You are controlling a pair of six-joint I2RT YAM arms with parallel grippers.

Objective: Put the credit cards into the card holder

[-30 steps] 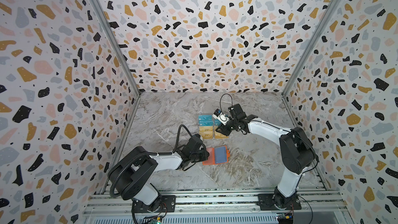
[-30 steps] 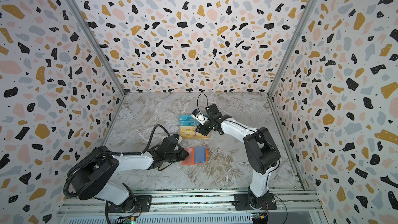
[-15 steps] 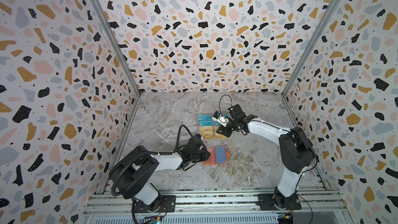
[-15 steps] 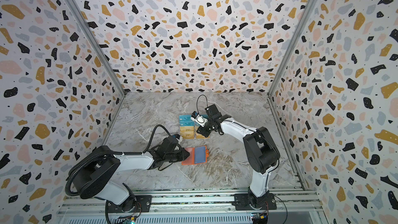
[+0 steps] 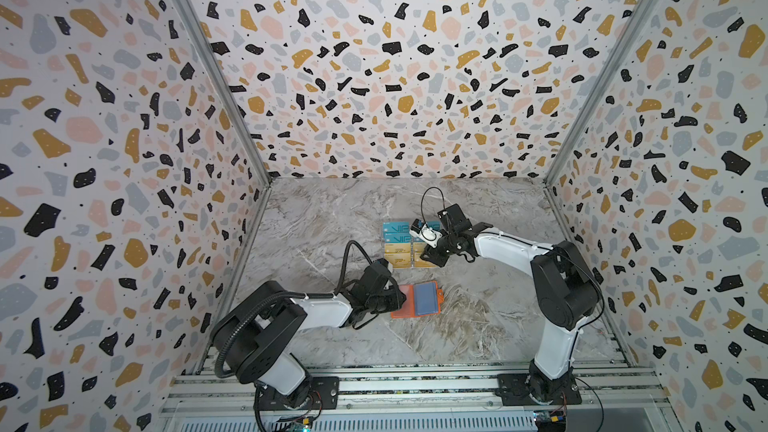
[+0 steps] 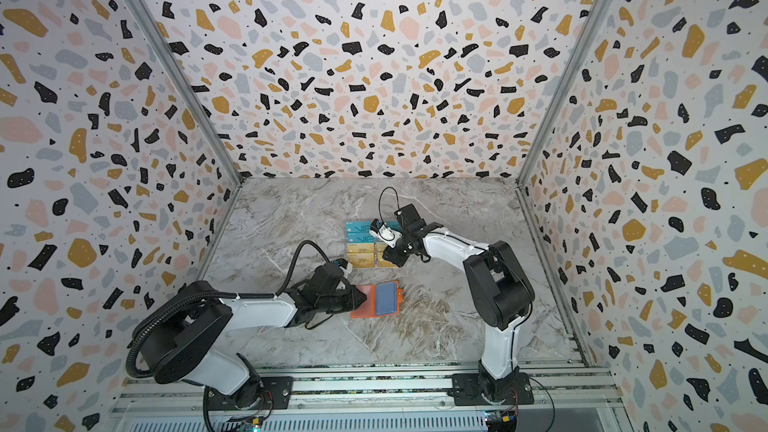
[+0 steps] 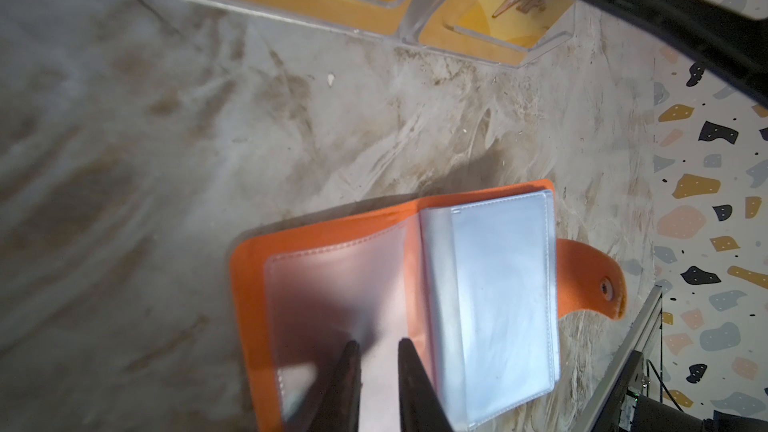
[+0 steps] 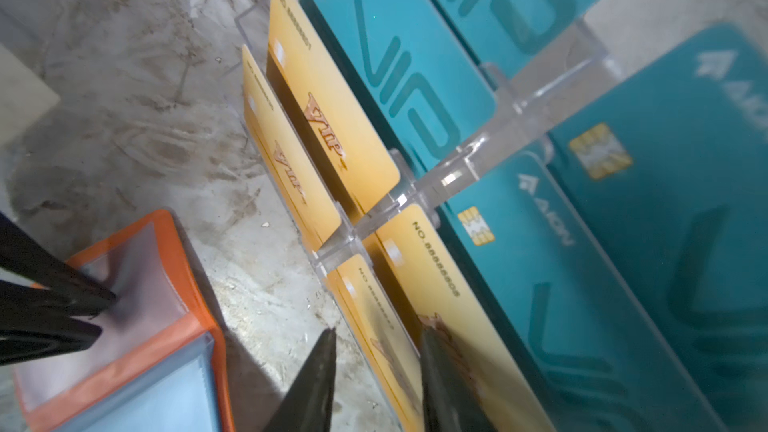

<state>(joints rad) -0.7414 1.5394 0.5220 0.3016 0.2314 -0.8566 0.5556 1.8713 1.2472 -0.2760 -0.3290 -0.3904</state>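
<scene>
Credit cards [image 8: 316,89] all sit in the clear stand [image 8: 419,191], none in the card holder [image 7: 332,284] yet. The right end effector [image 8: 377,332] is partly open and straddles the front gold card [image 8: 361,297], gripping nothing. The left end effector [image 7: 376,347] has its tips barely apart, pressing the open holder onto the surface [image 7: 166,139] right beneath it. I'd pinch near the card's top edge and lift straight out of the slot, so the stand doesn't tip.

VIP, AION: teal cards [image 8: 399,76]; VIP: gold cards [image 8: 332,118].
</scene>
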